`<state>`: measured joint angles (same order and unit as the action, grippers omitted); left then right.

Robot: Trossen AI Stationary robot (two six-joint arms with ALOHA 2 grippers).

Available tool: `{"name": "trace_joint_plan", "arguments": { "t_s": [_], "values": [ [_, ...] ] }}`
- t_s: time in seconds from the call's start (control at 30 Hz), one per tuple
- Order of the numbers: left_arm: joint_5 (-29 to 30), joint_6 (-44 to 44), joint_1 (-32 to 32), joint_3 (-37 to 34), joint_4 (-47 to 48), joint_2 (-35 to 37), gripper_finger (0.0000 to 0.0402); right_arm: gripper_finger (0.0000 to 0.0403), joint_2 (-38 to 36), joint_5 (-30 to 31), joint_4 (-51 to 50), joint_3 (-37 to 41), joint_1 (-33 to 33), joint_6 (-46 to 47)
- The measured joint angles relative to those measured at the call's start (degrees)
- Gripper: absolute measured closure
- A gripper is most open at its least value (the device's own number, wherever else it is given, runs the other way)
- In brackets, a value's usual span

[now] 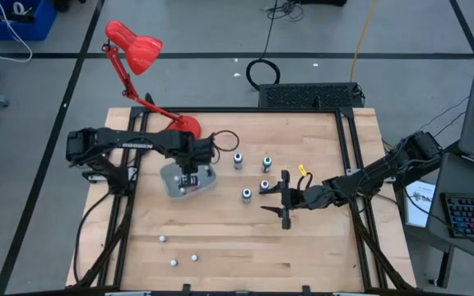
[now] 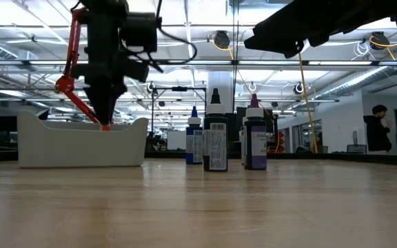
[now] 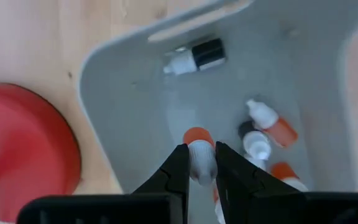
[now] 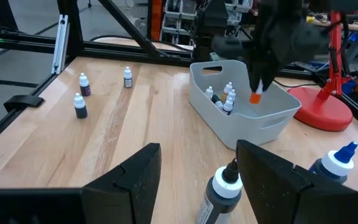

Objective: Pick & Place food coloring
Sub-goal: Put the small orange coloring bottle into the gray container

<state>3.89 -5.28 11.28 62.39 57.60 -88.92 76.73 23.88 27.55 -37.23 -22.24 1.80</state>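
Overhead view: left pincer (image 1: pixel 189 174) hangs over the translucent grey rectangular tray (image 1: pixel 171 182) on the wooden desk (image 1: pixel 220 247); right pincer (image 1: pixel 285 200), fingers spread, sits near standing dark bottles (image 1: pixel 246 194). Left wrist view: left pincer pinches a white-capped small orange bottle (image 3: pixel 199 152) above the tray.

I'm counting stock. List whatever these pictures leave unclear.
- Bottles inside the translucent grey rectangular tray: left claw, shut on an orange-bodied bottle, covers them from above.
- Small whitish bottles: too small in the high view.
- Tray contents: hidden by its wall in the low view.
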Motion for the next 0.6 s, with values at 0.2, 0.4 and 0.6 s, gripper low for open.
{"name": "trace_joint_plan", "arguments": {
  "t_s": [0.2,0.4,0.6],
  "values": [
    [-3.7,-0.7,2.6,-6.1,-7.7,0.0,0.0348,0.0206,0.0,0.0,0.0,0.0,0.1,-0.2],
    [-5.8,-0.6,3.0,-10.2,-12.7,0.0,0.0348,0.0206,0.0,0.1,0.0,0.0,0.2,-0.3],
    [-6.6,0.3,3.0,-12.2,-15.9,0.1,0.0348,0.0206,0.0,0.1,0.0,0.0,0.2,-0.5]
  ]
}}
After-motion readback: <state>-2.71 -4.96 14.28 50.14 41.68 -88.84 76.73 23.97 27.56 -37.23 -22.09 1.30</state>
